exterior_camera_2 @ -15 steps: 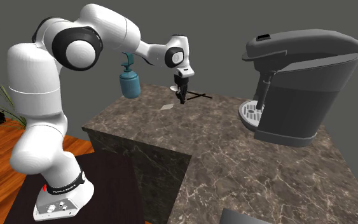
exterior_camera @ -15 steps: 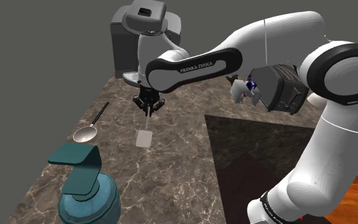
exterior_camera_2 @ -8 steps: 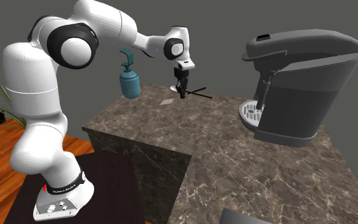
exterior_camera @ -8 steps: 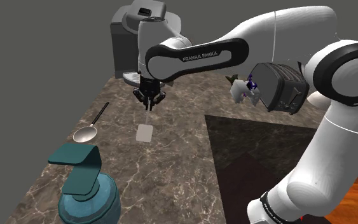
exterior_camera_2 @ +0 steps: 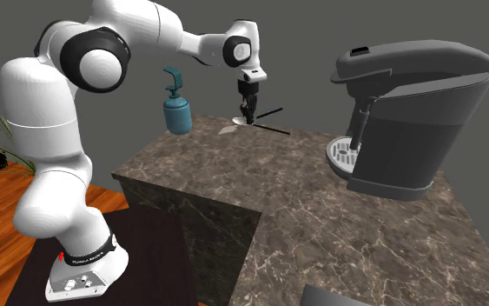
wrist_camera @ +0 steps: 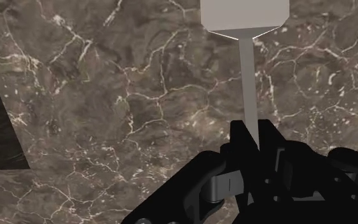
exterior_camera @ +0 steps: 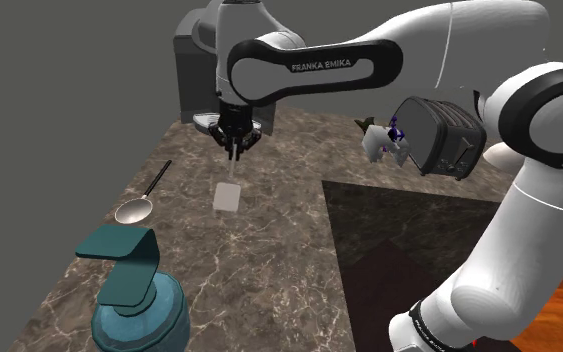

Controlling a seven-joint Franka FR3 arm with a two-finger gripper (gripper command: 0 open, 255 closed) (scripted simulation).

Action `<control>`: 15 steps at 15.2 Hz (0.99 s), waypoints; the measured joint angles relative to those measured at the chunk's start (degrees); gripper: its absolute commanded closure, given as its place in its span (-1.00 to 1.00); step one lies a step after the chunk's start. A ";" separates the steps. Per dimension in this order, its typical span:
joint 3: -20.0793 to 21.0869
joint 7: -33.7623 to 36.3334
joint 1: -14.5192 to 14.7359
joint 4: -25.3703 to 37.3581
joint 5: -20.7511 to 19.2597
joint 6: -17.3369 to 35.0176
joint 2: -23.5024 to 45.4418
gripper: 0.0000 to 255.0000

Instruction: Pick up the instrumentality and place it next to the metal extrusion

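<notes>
The instrumentality is a pale spatula with a flat square blade (exterior_camera: 227,197) and a thin handle. My gripper (exterior_camera: 237,150) is shut on the top of the handle, so the blade hangs below it, above the marble counter (exterior_camera: 269,260). In the second exterior view the gripper (exterior_camera_2: 247,116) holds the spatula (exterior_camera_2: 227,130) just over the counter's far end. The wrist view has both fingers clasping the handle (wrist_camera: 248,83), with the blade (wrist_camera: 244,14) beyond them. A small white and purple piece (exterior_camera: 381,140), perhaps the extrusion, lies beside the toaster (exterior_camera: 444,135).
A spoon (exterior_camera: 137,205) lies on the counter towards the shoulder view's left. A teal soap dispenser (exterior_camera: 134,300) stands near the front corner. A grey coffee machine (exterior_camera_2: 407,113) sits at the counter's back. The counter edge drops to a dark mat (exterior_camera: 409,250).
The gripper has risen with the spatula and shifted slightly towards the coffee machine. The blade now hangs higher above the marble.
</notes>
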 measured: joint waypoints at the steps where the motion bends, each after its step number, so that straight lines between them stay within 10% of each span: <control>1: 0.01 -0.17 -0.04 0.59 0.11 -0.69 -0.13 1.00; 15: -4.64 -14.09 -8.47 -7.50 5.38 0.25 -9.33 1.00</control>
